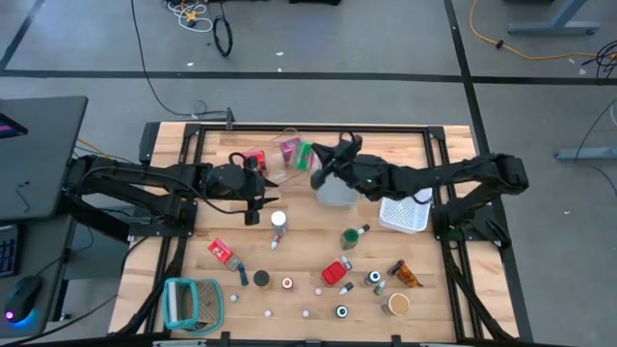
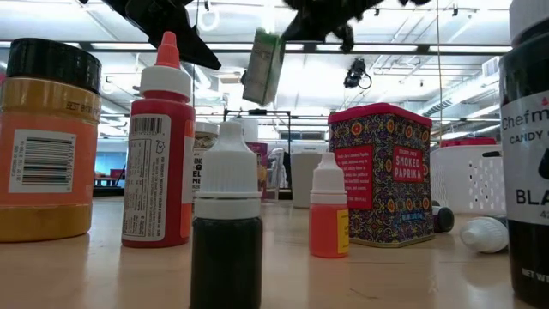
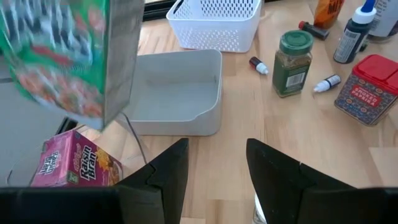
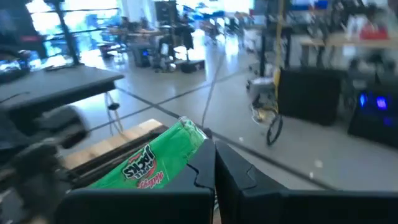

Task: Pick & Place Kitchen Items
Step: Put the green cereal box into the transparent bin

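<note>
Your right gripper (image 1: 316,159) was clamped tight on the green cereal box (image 1: 305,154), holding it in the air by one thin edge over the back of the table, just beside the grey bin (image 1: 335,191) — a poor hold for a light carton. If you swung the arm fast, the box could pivot in the fingers or slip out and drop short of any bin. Your left gripper (image 1: 254,202) hung near, its fingers (image 3: 163,176) apart and empty, above bare wood by the pink cereal box (image 3: 68,165); the two arms were close enough to knock together if both moved inward. The remaining bottles, jars and the red tin (image 1: 335,273) stood scattered along the front, with a white-capped jar close in front of your left gripper.
</note>
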Action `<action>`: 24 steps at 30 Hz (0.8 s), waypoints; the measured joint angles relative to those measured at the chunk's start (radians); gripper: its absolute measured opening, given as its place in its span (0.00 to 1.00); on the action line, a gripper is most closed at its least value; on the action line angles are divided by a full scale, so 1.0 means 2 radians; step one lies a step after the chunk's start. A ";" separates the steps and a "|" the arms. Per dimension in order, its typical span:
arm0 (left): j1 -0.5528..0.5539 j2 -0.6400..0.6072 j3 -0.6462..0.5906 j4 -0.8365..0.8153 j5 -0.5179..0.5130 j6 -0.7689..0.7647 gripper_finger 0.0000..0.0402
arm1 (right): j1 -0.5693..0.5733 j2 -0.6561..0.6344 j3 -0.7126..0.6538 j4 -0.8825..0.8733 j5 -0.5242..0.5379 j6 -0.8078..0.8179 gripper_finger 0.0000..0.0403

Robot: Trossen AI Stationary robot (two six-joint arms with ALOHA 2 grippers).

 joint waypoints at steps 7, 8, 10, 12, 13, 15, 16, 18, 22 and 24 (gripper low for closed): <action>0.000 0.000 0.000 0.000 0.000 0.001 0.42 | -0.044 0.074 0.000 0.003 -0.048 0.089 0.01; 0.000 0.000 0.000 0.000 0.000 0.001 0.42 | -0.047 0.082 0.000 0.001 -0.048 0.102 0.01; 0.000 0.000 0.000 -0.001 0.000 0.000 0.42 | -0.052 0.097 0.000 0.001 -0.048 0.127 0.01; 0.000 0.000 0.000 -0.002 0.000 0.000 0.42 | -0.056 0.108 0.000 0.001 -0.048 0.147 0.01; 0.000 0.000 0.000 -0.002 0.000 0.000 0.42 | -0.057 0.114 0.000 0.000 -0.047 0.154 0.01; 0.000 0.000 0.000 -0.002 0.000 0.000 0.42 | -0.060 0.120 0.000 -0.003 -0.047 0.165 0.01; 0.000 0.000 0.000 -0.002 0.000 0.000 0.42 | -0.061 0.121 0.000 -0.005 -0.046 0.172 0.01; 0.000 0.000 0.000 -0.002 0.000 -0.001 0.42 | -0.062 0.123 0.000 -0.010 -0.047 0.181 0.01; 0.000 0.000 0.000 -0.005 0.000 -0.010 0.42 | -0.062 0.124 0.000 -0.001 -0.046 0.163 0.01; 0.000 0.000 0.000 -0.008 0.000 -0.010 0.42 | -0.062 0.124 0.000 0.005 -0.045 0.152 0.01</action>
